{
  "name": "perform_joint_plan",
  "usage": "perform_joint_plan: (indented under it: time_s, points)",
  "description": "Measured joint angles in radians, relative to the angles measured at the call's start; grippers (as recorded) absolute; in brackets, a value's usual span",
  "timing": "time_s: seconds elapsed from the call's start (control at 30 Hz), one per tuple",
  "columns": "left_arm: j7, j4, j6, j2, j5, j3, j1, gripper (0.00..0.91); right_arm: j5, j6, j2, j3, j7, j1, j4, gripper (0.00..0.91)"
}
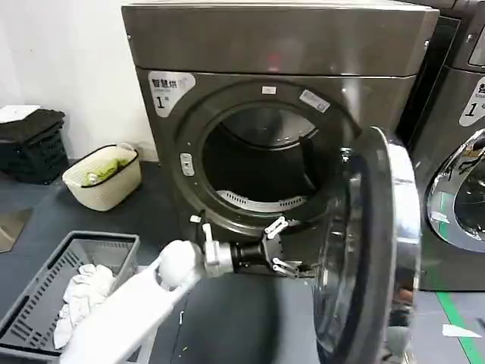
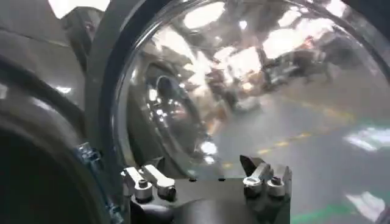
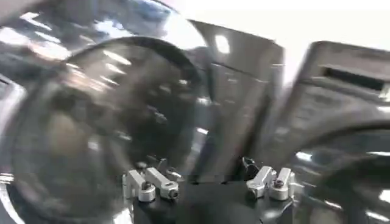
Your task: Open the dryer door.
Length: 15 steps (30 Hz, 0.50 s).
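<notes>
Head view: dryer (image 1: pixel 280 45) stands square ahead, white "1" sticker (image 1: pixel 170 89) at upper left of its front. Dryer door (image 1: pixel 371 250) is swung out to the right, seen almost edge-on, chrome ring facing right, drum opening (image 1: pixel 261 163) exposed. Left arm reaches in from lower left; left hand (image 1: pixel 286 246) sits just below the opening's lower rim, fingers spread apart, tips right at the door's inner side. Contact: can't tell. Floor is dark grey. Cream basket (image 1: pixel 102 177) with something green in it against the white wall at left, grey crate (image 1: pixel 45 299) with white cloth (image 1: pixel 83 292) near left, black stacked crates (image 1: pixel 32 144) further left. Neighbouring machine (image 1: pixel 458 152) with its own chrome door at right edge, green floor tape (image 1: pixel 462 326) before it.

Left wrist view: left hand (image 2: pixel 207 179) with both fingers apart, nothing between them. Domed glass of the dryer door (image 2: pixel 244 91) directly ahead and close, reflecting ceiling lights and the room. Grey inner ring and a metal hinge or latch piece (image 2: pixel 88 155) beside it.

Right wrist view: right hand (image 3: pixel 210 182), fingers apart, empty. It faces the outer side of the dryer door (image 3: pixel 103 122), dark glass and ring; the bronze-grey cabinet of the neighbouring machine (image 3: pixel 341 91) stands beyond.
</notes>
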Motion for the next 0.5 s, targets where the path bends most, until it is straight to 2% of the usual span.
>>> perform_joint_plan:
  time_s: [0.1, 0.2, 0.4, 0.5]
  points:
    - [0.0, 0.022, -0.003, -0.024, 0.0, 0.03, -0.029, 0.907, -0.076, -0.004, 0.052, 0.051, 0.108, 0.013, -0.027, 0.907]
    - [0.0, 0.045, -0.003, -0.044, 0.002, 0.058, -0.052, 0.907, -0.141, -0.034, 0.097, 0.101, 0.234, 0.019, -0.051, 0.907]
    - [-0.003, 0.105, -0.004, -0.1, 0.005, 0.106, -0.104, 0.907, -0.235, -0.137, 0.166, 0.205, 0.492, 0.037, -0.1, 0.907]
    - [-0.006, 0.135, -0.003, -0.13, 0.006, 0.126, -0.125, 0.907, -0.267, -0.217, 0.192, 0.256, 0.622, 0.055, -0.117, 0.907]
